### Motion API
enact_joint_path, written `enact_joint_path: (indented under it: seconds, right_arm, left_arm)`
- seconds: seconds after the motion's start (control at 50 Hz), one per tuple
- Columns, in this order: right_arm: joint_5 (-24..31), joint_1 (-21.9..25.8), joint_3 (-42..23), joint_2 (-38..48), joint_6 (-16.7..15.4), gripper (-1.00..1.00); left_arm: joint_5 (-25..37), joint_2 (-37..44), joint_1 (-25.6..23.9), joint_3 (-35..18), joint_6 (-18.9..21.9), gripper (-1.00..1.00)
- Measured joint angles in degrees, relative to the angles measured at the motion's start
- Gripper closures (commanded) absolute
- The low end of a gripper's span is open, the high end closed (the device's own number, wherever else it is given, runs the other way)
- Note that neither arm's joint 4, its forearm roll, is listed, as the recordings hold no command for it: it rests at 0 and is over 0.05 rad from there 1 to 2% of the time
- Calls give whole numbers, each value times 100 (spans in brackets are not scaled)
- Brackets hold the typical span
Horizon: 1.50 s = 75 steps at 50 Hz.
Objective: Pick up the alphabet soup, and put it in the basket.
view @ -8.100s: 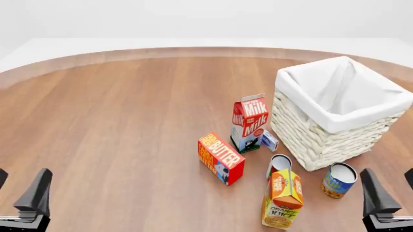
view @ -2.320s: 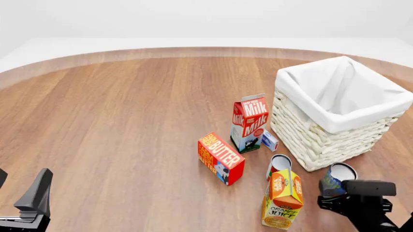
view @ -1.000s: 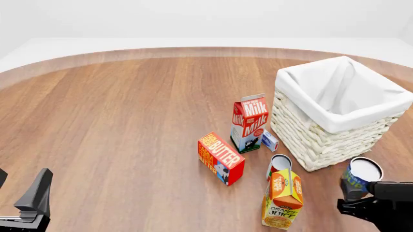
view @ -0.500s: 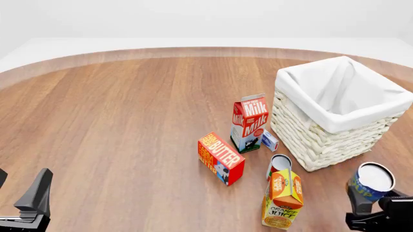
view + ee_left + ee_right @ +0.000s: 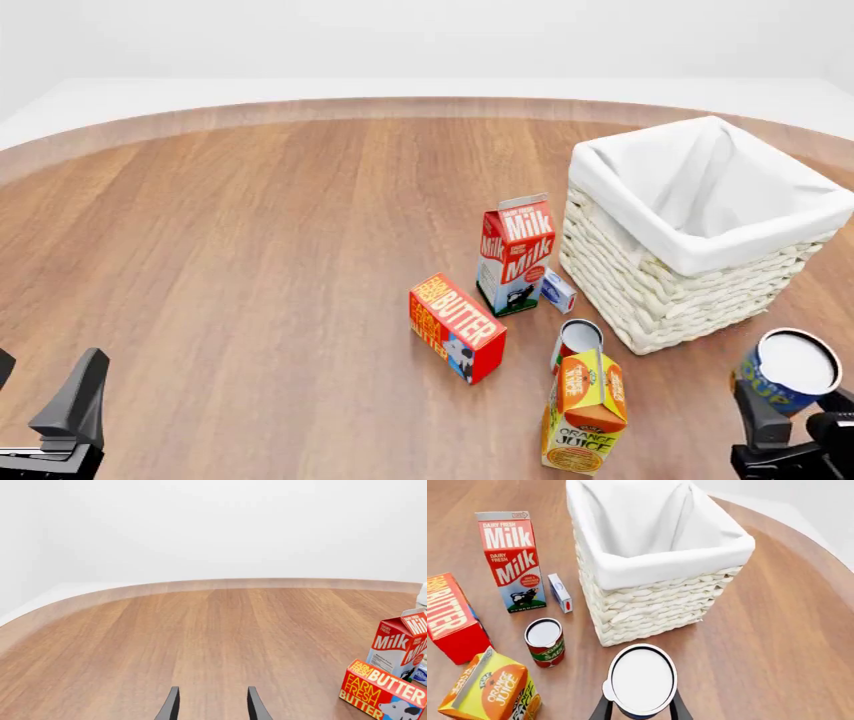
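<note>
The alphabet soup [image 5: 790, 371], a small blue-labelled can with a pale top, is held in my right gripper [image 5: 790, 425], lifted off the table at the front right, nearer than the basket [image 5: 687, 230]. In the right wrist view the can's top [image 5: 642, 679] sits between the two fingers, with the cloth-lined wicker basket [image 5: 647, 565] just beyond it. My left gripper [image 5: 60, 420] is open and empty at the front left; its fingertips [image 5: 170, 707] show over bare table in the left wrist view.
A milk carton [image 5: 515, 252], a butter box [image 5: 457, 325], a red-labelled can [image 5: 577, 342], an orange juice carton [image 5: 586, 408] and a small blue-white box [image 5: 558, 290] stand left of the basket. The can [image 5: 545, 642] and juice carton [image 5: 490, 687] lie close beside the held can.
</note>
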Motion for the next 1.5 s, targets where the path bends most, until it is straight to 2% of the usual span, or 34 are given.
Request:
enact_joint_path:
  seconds: [0.54, 1.5]
  right_arm:
    - [646, 48, -840, -187, -194, 100]
    - [1066, 222, -2508, 460, -395, 100]
  left_arm:
    - [0, 0, 0, 0, 0, -100]
    - [0, 0, 0, 0, 0, -100]
